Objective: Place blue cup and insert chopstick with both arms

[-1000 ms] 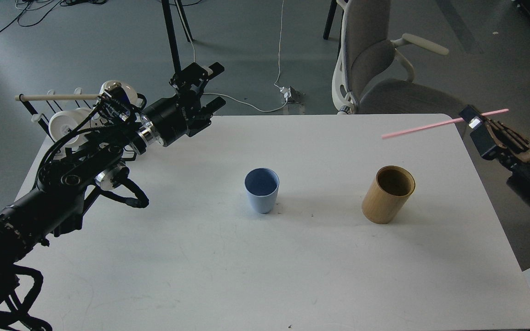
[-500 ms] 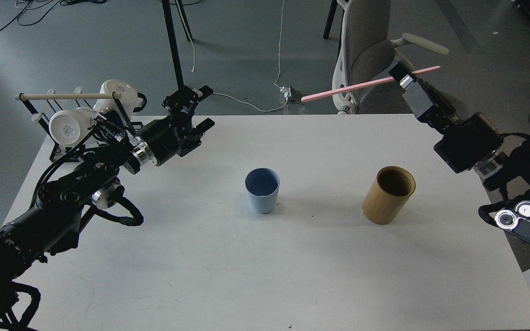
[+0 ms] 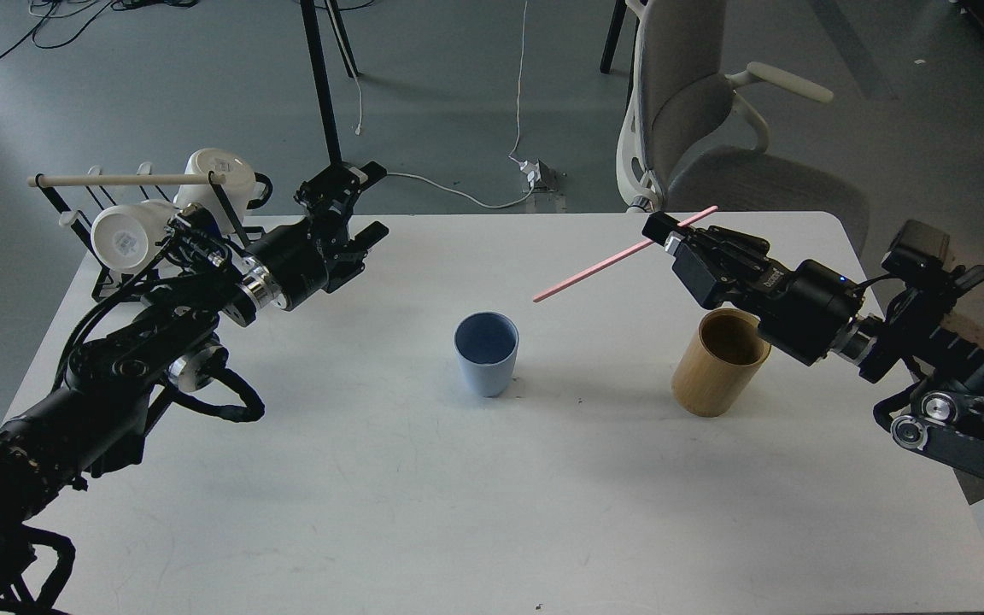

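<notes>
The blue cup (image 3: 486,354) stands upright near the middle of the white table (image 3: 492,512). My right gripper (image 3: 661,231) is shut on a pale-pink chopstick (image 3: 594,269), held in the air above the table. The stick slants down to the left, its free tip above and right of the blue cup. My left gripper (image 3: 355,205) is open and empty, in the air over the table's back left, well left of the cup.
A tan bamboo cylinder cup (image 3: 720,362) stands right of the blue cup, under my right arm. A black wire rack (image 3: 116,256) with a wooden rod and white mugs (image 3: 219,175) sits at the back left. A grey chair (image 3: 697,111) stands behind the table.
My right arm has swung in and down over the table, bringing the chopstick toward the blue cup. My left arm has drawn back to the left and lowered slightly.
</notes>
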`<move>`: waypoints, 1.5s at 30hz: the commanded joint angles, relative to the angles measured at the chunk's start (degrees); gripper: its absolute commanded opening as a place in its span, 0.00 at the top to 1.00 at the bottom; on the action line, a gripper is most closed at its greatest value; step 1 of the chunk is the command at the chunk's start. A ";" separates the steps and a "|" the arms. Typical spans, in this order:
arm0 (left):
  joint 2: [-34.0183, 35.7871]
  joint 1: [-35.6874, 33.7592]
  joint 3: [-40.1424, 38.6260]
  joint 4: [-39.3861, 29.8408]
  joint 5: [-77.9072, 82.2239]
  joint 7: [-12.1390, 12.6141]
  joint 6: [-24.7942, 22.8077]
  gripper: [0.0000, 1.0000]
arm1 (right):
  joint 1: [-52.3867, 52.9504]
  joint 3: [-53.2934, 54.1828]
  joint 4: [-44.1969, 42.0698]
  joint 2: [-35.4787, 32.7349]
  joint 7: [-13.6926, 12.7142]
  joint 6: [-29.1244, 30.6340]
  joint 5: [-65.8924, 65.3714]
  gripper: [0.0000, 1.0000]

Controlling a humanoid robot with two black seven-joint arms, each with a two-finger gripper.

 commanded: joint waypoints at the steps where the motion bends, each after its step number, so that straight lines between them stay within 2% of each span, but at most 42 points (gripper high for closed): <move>1: -0.01 0.04 0.00 0.00 0.01 0.00 -0.01 0.01 | 0.04 -0.12 -0.71 0.43 0.00 0.00 -0.13 1.00; 7: 0.08 0.04 0.00 0.09 0.01 0.00 -0.01 0.01 | 0.04 -0.39 -2.46 1.57 0.00 0.00 -1.79 1.00; 25: -0.19 0.13 -0.09 1.23 0.01 0.00 -0.10 0.01 | 0.21 -5.05 -12.75 13.78 0.00 0.00 -2.50 0.98; 27: -0.19 0.13 -0.09 1.23 0.01 0.00 -0.10 0.01 | 0.12 -5.13 -14.06 15.10 0.00 0.00 -2.50 0.89; 28: -0.19 0.13 -0.18 1.23 0.01 0.00 -0.10 0.01 | 0.04 -5.13 -14.50 15.71 0.00 0.00 -2.50 0.78; 29: -0.19 0.04 -0.18 1.23 0.01 0.00 -0.10 0.01 | 0.04 -5.13 -14.94 16.24 0.00 0.00 -2.41 0.60; 30: -0.19 0.13 -0.18 1.23 0.01 0.00 -0.10 0.01 | 0.12 -5.13 -15.21 16.77 0.00 0.00 -2.33 0.48; 31: -0.19 0.04 -0.18 1.23 -0.08 0.00 -0.10 0.01 | 0.12 -5.05 -15.30 17.21 0.00 0.00 -2.24 0.41; 35: -0.01 0.04 -0.18 1.23 -0.08 0.00 -0.19 0.01 | 0.30 -4.52 -15.04 18.36 0.00 0.00 -1.80 0.22; 38: -0.01 0.04 -0.18 1.23 -0.60 0.00 -0.19 0.01 | 0.30 -3.56 -14.51 18.45 0.00 0.00 -1.19 0.15; 42: 0.17 0.04 -0.09 1.23 -2.36 0.00 -0.62 0.01 | 0.12 -0.40 -13.55 18.36 0.00 0.00 1.80 0.12; 45: 0.34 -0.13 -0.09 1.23 -2.89 0.00 -0.80 0.01 | 0.12 3.64 -10.92 17.66 0.00 0.00 8.63 0.12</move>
